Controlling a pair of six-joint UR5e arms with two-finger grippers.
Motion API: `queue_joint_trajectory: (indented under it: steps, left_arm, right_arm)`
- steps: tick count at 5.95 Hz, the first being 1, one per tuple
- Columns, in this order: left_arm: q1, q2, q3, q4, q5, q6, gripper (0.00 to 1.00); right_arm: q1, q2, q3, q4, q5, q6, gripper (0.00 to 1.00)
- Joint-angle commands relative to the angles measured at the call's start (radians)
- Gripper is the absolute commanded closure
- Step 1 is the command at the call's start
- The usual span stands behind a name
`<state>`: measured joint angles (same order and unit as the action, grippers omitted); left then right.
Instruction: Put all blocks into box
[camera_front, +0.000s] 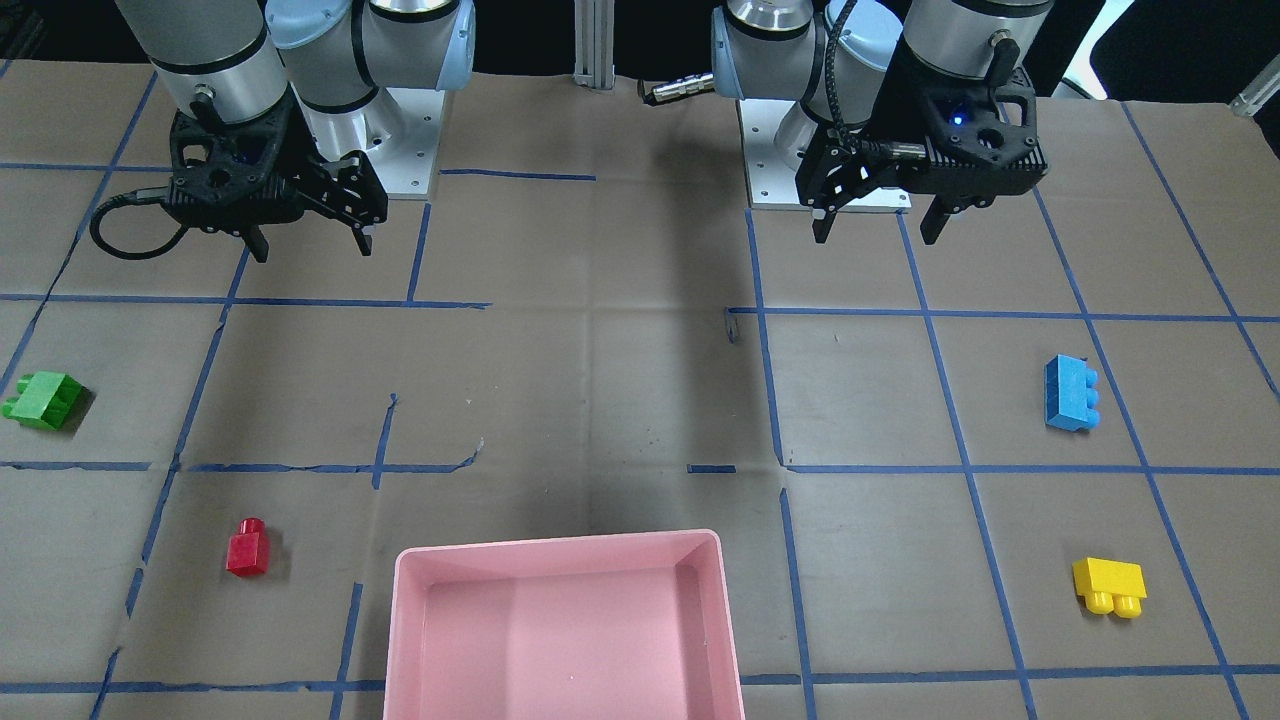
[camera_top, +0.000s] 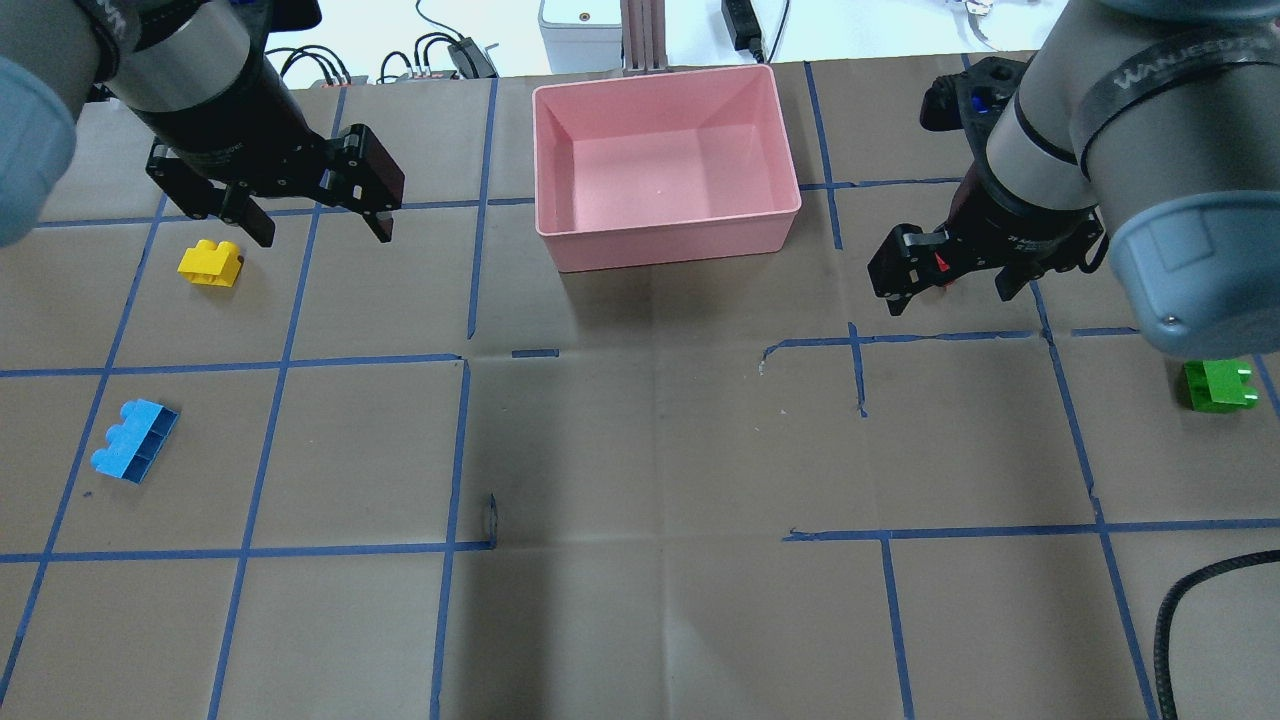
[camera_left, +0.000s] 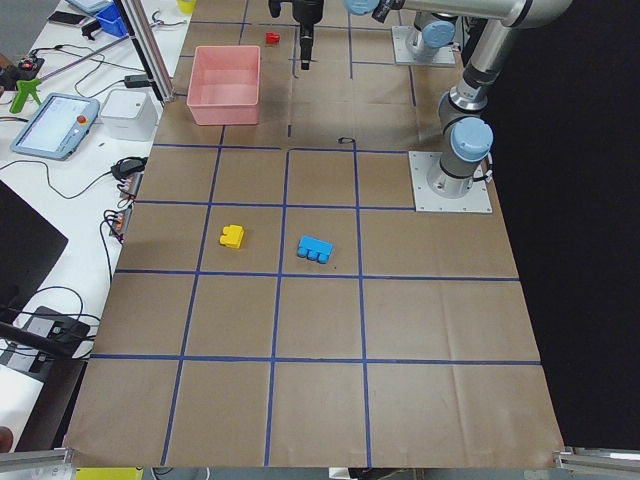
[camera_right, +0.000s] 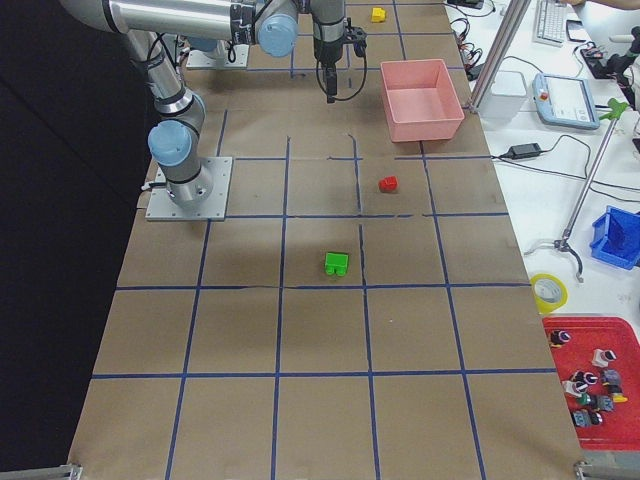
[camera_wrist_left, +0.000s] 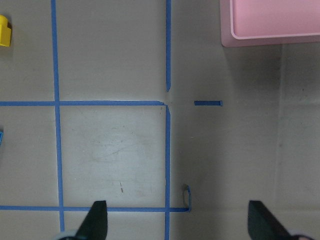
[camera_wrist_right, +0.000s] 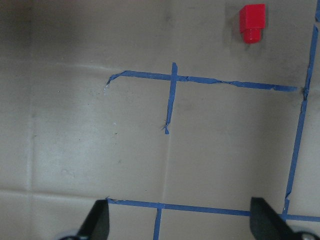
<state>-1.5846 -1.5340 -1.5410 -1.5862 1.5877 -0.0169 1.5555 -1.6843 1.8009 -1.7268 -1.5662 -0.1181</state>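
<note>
Crossing brown paper (camera_front: 600, 400) beside the box (camera_front: 560, 543), blue tape (camera_front: 900, 469) forms squares.

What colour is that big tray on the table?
The tray is pink, clearest in the front-facing view.

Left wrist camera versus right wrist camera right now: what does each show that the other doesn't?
Left wrist only: a corner of the box, the yellow block and a sliver of the blue block at the left edge. Right wrist only: the red block. Both: the taped table and an open, empty gripper, the left gripper or the right gripper.
</note>
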Motion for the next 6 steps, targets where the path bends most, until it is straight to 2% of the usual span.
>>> queue_joint_trajectory:
  steps: [1,6]
  left_arm:
    - [0.0,0.002,-0.001,-0.001,0.002,0.0,0.01]
    - [0.0,0.005,-0.005,-0.005,0.002,0.0,0.01]
  right_arm:
    - [0.0,0.0,0.0,-0.001,-0.002,0.0,0.0]
    - [0.0,0.002,0.011,-0.017,-0.003,0.0,0.0]
